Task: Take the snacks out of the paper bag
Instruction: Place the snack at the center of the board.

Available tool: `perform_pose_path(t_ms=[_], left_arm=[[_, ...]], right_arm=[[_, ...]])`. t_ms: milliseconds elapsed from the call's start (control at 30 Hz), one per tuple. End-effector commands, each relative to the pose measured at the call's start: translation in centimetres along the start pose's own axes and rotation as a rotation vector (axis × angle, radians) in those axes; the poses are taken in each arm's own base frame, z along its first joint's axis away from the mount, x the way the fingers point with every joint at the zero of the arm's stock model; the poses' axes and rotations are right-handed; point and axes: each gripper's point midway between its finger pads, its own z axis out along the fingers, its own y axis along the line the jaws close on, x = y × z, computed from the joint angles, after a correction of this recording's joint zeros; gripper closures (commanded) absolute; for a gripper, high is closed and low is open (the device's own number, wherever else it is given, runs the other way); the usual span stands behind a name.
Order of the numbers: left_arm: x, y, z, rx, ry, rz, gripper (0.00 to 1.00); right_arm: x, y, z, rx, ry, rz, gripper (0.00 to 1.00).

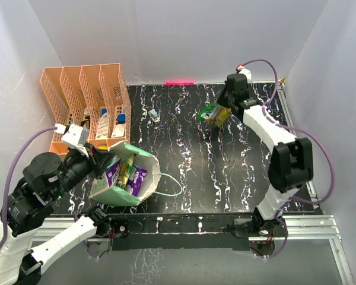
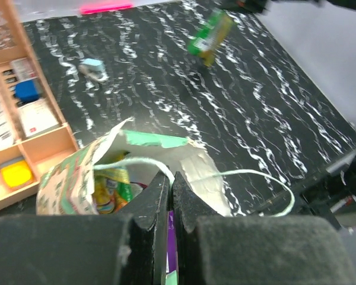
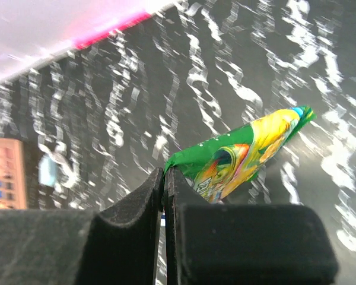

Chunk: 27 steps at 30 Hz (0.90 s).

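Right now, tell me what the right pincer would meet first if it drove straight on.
The right pincer, shut on a green snack packet, points at the black marbled table. Bare tabletop looks like the first thing met, packet leading; nothing else shows in that line, though depth is unclear.

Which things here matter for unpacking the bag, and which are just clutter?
Job: paper bag, packets inside it, green packet in right gripper, left gripper at the bag rim.
Clutter: orange file rack, small pale-blue item.
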Motion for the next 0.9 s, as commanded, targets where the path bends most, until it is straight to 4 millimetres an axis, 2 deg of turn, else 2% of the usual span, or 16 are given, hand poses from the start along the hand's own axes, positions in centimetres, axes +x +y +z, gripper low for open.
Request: perform_pose_path(t_ms=[0, 67, 133, 233, 333, 433, 467, 533, 567, 600, 667, 700, 800, 867], left_arm=[[0.3, -4.9, 0.5, 0.29, 0.021, 0.096, 1.0], [1.0, -6.9, 0.2, 0.422, 0.038, 0.113, 1.0], [1.5, -8.3, -0.2, 0.506, 0.055, 0.106, 1.0], [2.3, -9.6, -0.5, 0.59, 0.101, 0.081, 1.0], [3.4, -10.9, -0.9, 0.675, 0.158, 0.055, 1.0], [4.4, -11.9, -1.1, 0.75, 0.214, 0.026, 1.0], [4.8, -12.1, -1.2, 0.76, 0.234, 0.017, 1.0], [5.4, -12.0, -1.2, 0.762, 0.265, 0.005, 1.0], [5.6, -11.9, -1.1, 0.751, 0.27, 0.005, 1.0], [5.6, -11.6, -1.0, 0.731, 0.269, 0.007, 1.0], [5.2, -10.9, -0.9, 0.681, 0.238, 0.016, 1.0], [4.8, -10.2, -0.7, 0.636, 0.212, 0.022, 1.0], [2.9, -7.5, -0.3, 0.455, 0.108, 0.032, 1.0], [1.6, -5.2, -0.1, 0.314, 0.04, 0.027, 1.0]], right_arm=[[-9.8, 7.6, 0.8, -0.365, -0.137, 0.234, 0.93], [-9.4, 6.3, 2.7, -0.388, -0.102, 0.308, 0.93], [-7.8, 4.1, 4.3, -0.375, -0.058, 0.368, 0.93], [-3.8, -0.5, 6.1, -0.305, 0.01, 0.431, 0.93], [0.7, -5.1, 7.0, -0.215, 0.077, 0.45, 0.93], [4.4, -7.8, 6.7, -0.17, 0.126, 0.388, 0.92], [5.9, -9.4, 6.5, -0.131, 0.151, 0.378, 0.9], [7.3, -11.1, 5.3, -0.096, 0.177, 0.347, 0.85], [7.6, -11.9, 4.5, -0.079, 0.18, 0.319, 0.79], [7.6, -12.3, 3.7, -0.069, 0.176, 0.291, 0.68], [7.6, -12.8, 2.1, -0.056, 0.171, 0.226, 0.57], [7.5, -12.9, 1.3, -0.048, 0.171, 0.192, 0.5], [6.8, -12.8, -1.4, -0.054, 0.16, 0.113, 0.4], [7.0, -10.9, -3.4, -0.139, 0.17, 0.06, 0.38]])
